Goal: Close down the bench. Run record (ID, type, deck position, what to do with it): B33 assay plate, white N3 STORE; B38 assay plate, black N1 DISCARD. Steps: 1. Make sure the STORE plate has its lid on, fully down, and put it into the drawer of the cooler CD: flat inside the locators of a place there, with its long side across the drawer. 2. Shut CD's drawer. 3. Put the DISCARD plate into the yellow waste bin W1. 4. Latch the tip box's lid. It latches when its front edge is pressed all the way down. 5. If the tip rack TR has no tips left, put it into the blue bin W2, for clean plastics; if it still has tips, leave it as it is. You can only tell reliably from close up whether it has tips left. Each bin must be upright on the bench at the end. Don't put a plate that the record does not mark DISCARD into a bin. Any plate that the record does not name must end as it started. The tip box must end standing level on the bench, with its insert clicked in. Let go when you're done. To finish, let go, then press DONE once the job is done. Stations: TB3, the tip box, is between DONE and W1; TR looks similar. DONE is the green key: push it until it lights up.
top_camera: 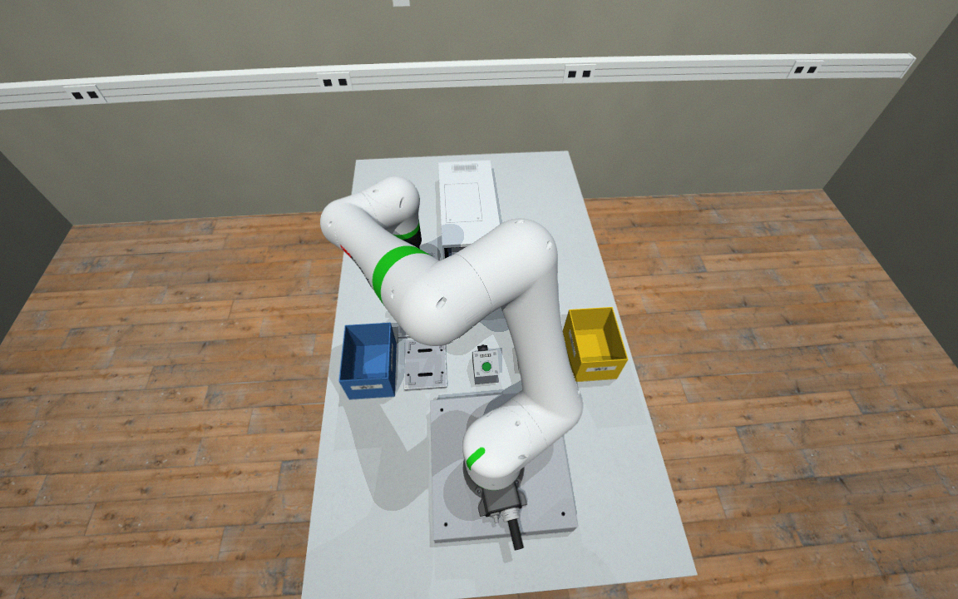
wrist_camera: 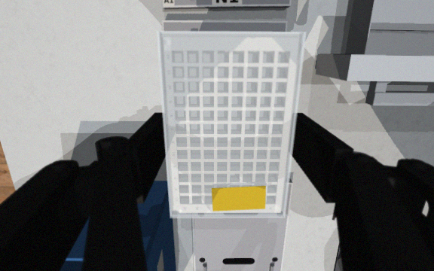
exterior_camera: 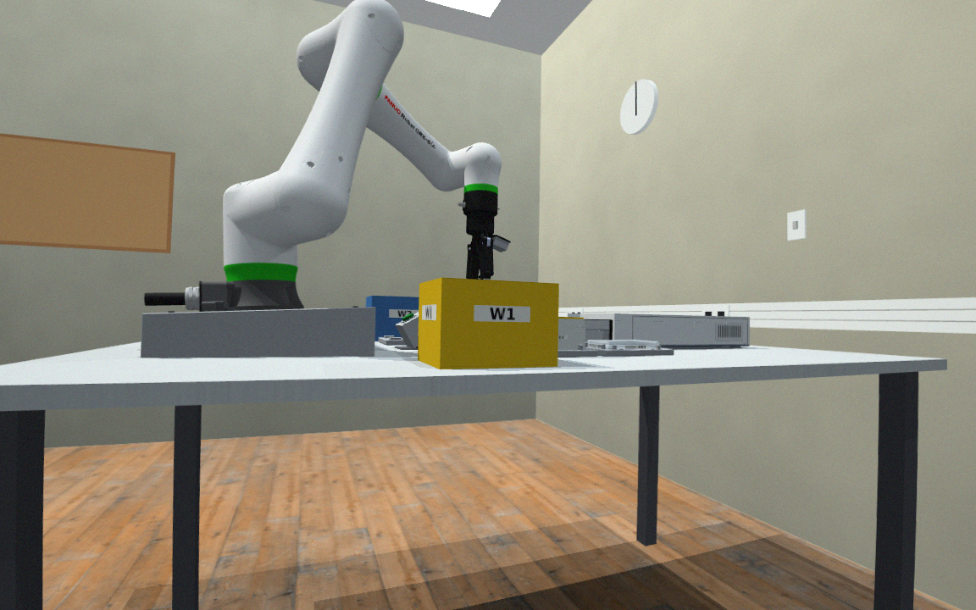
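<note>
Hidden: in the top view the arm [top_camera: 467, 283] covers the hand and the plate; the tip box can't be made out under the forearm. In the exterior view the W1 bin [exterior_camera: 488, 322] hides the fingertips and what they carry.
Hard to read: only the bottom of a deck label shows at the top edge of the wrist view; the plate's yellow tag [wrist_camera: 238, 198] has no legible text.
Arm: rises from its base plate [top_camera: 556, 513], folds over the W1 bin's far side, and the wrist points straight down.
Hand [wrist_camera: 230, 158]: pinching the white plate across its short sides' width, one finger [wrist_camera: 147, 150] on each long edge, at mid-length.
Plate [wrist_camera: 230, 124]: white, with a clear lid on; held level above the worktop [top_camera: 616, 462], behind W1 in the exterior view. Its long axis runs away from the wrist camera, tag end nearest.
Left of W1, top view: green DONE key [top_camera: 486, 366], a grey rack [top_camera: 424, 364], then the blue bin [top_camera: 367, 360].
Beyond W1: the cooler [top_camera: 465, 200] at the worktop's far end.
</note>
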